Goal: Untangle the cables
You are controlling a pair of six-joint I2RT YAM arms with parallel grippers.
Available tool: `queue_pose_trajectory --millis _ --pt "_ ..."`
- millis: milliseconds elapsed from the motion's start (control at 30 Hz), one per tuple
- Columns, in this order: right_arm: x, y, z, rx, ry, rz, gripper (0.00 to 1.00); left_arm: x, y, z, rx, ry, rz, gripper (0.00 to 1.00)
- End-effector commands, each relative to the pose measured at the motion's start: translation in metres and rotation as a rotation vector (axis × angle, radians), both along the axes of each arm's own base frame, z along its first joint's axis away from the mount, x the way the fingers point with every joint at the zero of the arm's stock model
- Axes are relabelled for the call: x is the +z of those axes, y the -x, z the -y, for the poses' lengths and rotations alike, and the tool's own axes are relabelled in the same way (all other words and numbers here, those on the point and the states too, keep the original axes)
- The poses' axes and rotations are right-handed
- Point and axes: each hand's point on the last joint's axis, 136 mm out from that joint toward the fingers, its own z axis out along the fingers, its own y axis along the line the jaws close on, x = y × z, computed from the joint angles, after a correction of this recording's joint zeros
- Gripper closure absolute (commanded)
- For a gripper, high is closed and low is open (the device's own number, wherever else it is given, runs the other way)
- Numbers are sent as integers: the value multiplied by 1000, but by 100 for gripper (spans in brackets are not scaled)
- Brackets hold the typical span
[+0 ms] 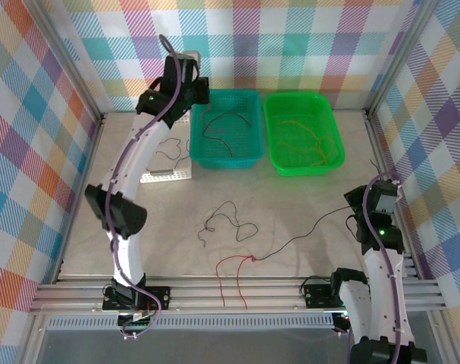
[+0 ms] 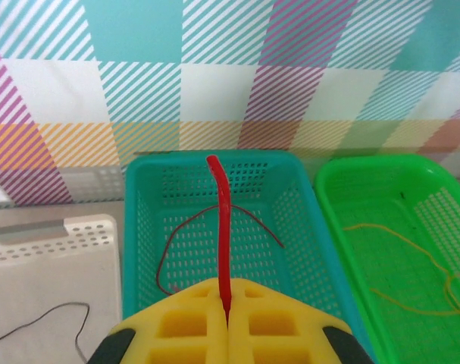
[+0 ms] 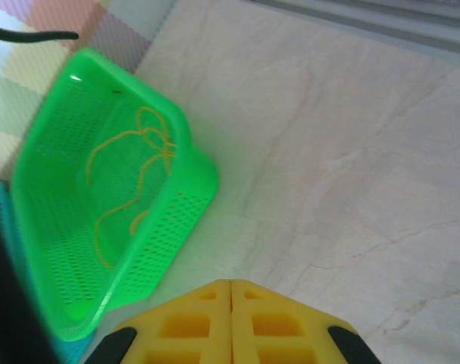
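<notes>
Left arm [image 1: 131, 163] stretches to the far left, left gripper [image 2: 228, 305] pinching a red cable [image 2: 223, 227]; right arm [image 1: 380, 262] sits folded near right, right gripper [image 3: 230, 292] with its 2 fingers pressed together.

From where I stand, no word, number or brand can be read on the perforated teal plastic basket [image 1: 226, 129], the perforated green plastic basket [image 1: 301, 133] or the pastel checked cloth walls [image 1: 290, 45] (nor on the white perforated plastic tray [image 1: 169, 176]).
</notes>
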Motion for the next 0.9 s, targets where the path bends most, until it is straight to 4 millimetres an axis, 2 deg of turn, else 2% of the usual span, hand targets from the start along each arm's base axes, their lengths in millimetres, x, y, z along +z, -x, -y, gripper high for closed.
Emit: queue_pose_trajectory --millis 0,100,267,333,400,500,567,733,833,867 --pt "34 -1 -12 78 24 86 100 -22 -18 20 -28 7 -28 100" --pt "50 -2 -20 120 11 135 100 -67 -33 36 -40 -33 -101 100" --pt "83 -10 -42 243 -23 238 100 -138 -42 42 -29 -88 -239 100" --pt "100 -17 -56 314 -46 284 100 -155 -41 44 -35 -96 -283 82" --pt "116 -25 -71 397 -55 298 100 -161 -35 52 -79 -69 -319 55" --pt "137 -36 -86 465 -50 311 100 -147 -22 58 -112 -7 -339 21" --pt "154 -39 -92 485 -34 334 100 -127 -10 63 -147 35 -335 0" --pt "192 -44 -108 549 -1 381 100 -72 33 68 -210 128 -323 0" --pt "207 -49 -140 682 -20 420 100 -48 74 86 -323 231 -290 0" --pt "209 -52 -153 730 -34 417 100 -34 90 92 -371 272 -255 0"
